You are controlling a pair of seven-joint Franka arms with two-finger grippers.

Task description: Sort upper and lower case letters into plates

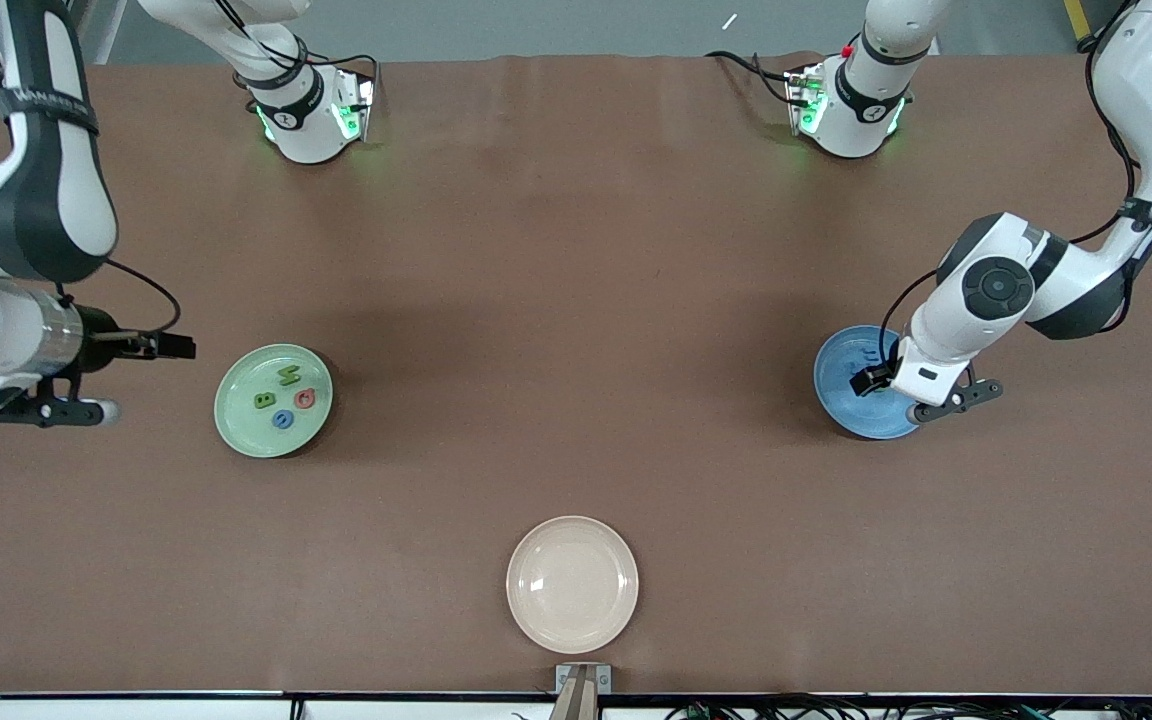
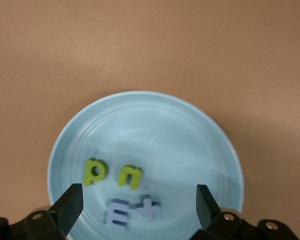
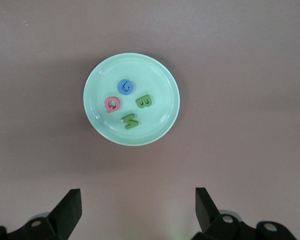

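The mint green plate (image 1: 246, 425) lies toward the right arm's end of the table and holds several capital letters: a green M (image 3: 130, 120), a green B (image 3: 144, 102), a pink Q (image 3: 111, 105) and a blue G (image 3: 125, 87). My right gripper (image 3: 138, 197) hangs open and empty over bare table beside that plate (image 3: 155, 75). The blue plate (image 1: 839, 385) lies toward the left arm's end, partly hidden by the left wrist. My left gripper (image 2: 138, 195) is open just above it (image 2: 155, 130). In it lie a green p (image 2: 95, 171), a green n (image 2: 129, 176), a lilac three-barred letter (image 2: 117, 215) and a lilac t (image 2: 147, 208).
A cream-white plate (image 1: 572, 584) with nothing in it sits near the table's front edge, midway between the two arms. The brown tabletop between the plates is bare. A small bracket (image 1: 582, 680) sticks up at the front edge.
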